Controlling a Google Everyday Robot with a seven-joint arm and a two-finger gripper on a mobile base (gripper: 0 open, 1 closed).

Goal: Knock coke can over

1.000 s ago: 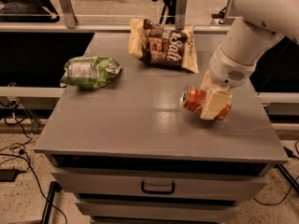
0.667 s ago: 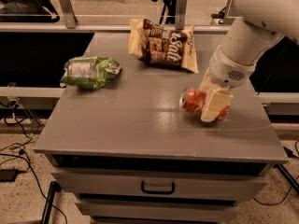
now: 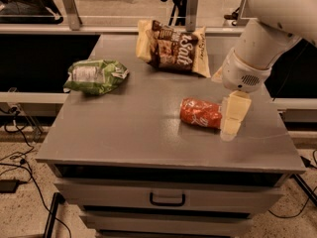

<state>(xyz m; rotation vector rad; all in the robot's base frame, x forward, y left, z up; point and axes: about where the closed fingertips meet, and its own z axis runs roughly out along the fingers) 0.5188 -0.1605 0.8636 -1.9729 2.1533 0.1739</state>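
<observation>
The coke can (image 3: 200, 113), red-orange with white script, lies on its side on the grey cabinet top (image 3: 143, 133), right of centre, its long axis running left to right. My gripper (image 3: 232, 117) hangs from the white arm (image 3: 257, 48) and is down at the can's right end, touching or nearly touching it.
A green chip bag (image 3: 94, 76) lies at the left of the top. A cream-and-brown "Salt" snack bag (image 3: 173, 47) lies at the back centre. The cabinet has a drawer with a handle (image 3: 167, 200) at the front. A rail and glass run behind the top.
The can has gone from being held in my gripper to lying flat on its side, stretched out to the left. My gripper has barely moved.
</observation>
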